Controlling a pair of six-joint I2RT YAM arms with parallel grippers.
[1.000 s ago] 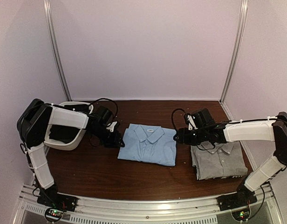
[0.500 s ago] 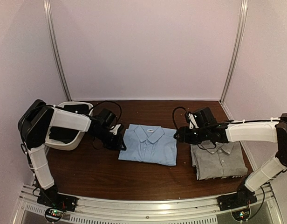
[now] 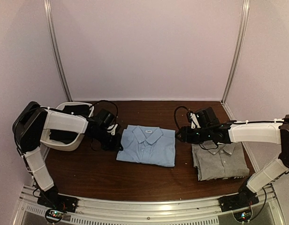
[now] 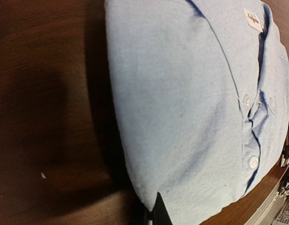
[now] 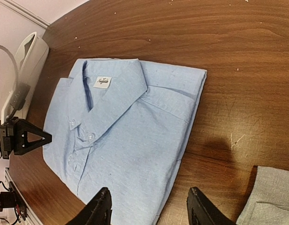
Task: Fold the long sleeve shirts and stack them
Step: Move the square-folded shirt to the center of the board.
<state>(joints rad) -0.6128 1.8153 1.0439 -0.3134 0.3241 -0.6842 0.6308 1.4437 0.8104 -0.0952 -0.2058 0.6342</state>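
The folded light blue shirt (image 3: pixel 147 145) lies collar up in the middle of the table, its buttons and label plain in the left wrist view (image 4: pixel 182 103). My left gripper (image 3: pixel 115 139) is shut on the shirt's left edge, a tuck of blue cloth pinched between its black fingertips (image 4: pixel 156 213). My right gripper (image 3: pixel 179 135) hovers open over the shirt's right edge (image 5: pixel 150 197), one finger above the cloth and one above bare wood. The folded grey shirt (image 3: pixel 220 161) rests at the right, under my right arm; only its corner (image 5: pixel 271 197) shows in the right wrist view.
A white basket (image 3: pixel 64 146) with dark cloth in it stands at the far left, just behind my left arm. Pale walls close the table on three sides. A metal rail (image 3: pixel 149 208) runs along the near edge.
My left gripper has closed onto the blue shirt's left edge, and the shirt has shifted slightly left. The right gripper has stayed open in about the same place.
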